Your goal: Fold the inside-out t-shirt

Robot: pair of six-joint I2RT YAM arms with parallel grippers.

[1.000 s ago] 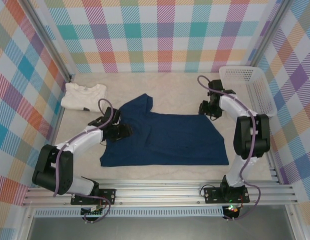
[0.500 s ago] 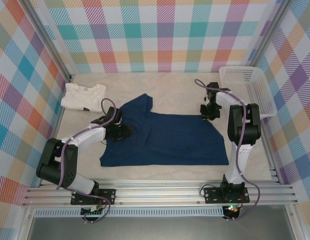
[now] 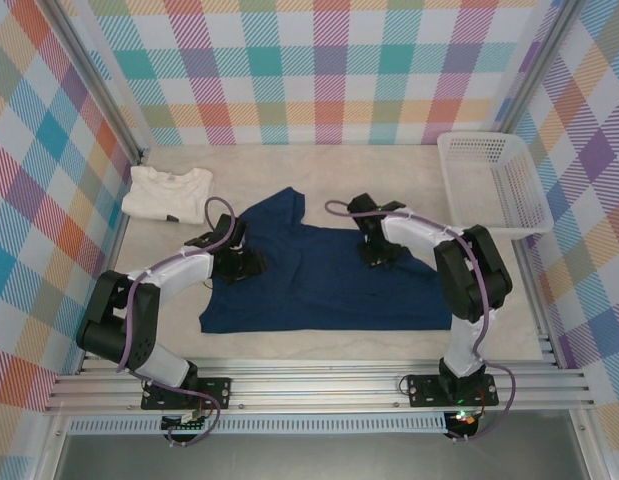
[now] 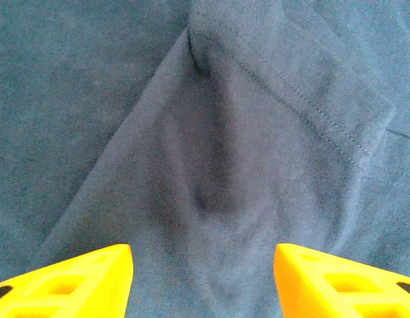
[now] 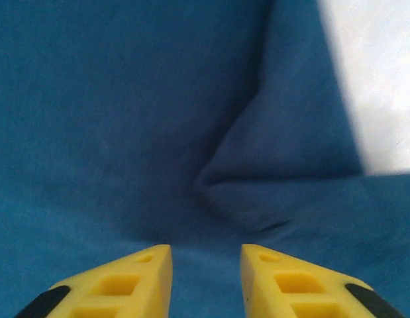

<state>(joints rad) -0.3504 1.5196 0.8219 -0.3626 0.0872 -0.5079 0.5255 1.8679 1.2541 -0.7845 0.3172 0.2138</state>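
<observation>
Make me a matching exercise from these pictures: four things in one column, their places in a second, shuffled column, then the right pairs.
Things:
1. navy t-shirt
2. cream-white shirt
3. white basket
4. right hand

Places:
A. far-right side, by the checked wall
B. spread out in the middle
C. far-left corner
D. low over the navy cloth, near its far edge

Pairs: 1-B, 2-C, 3-A, 4-D
</observation>
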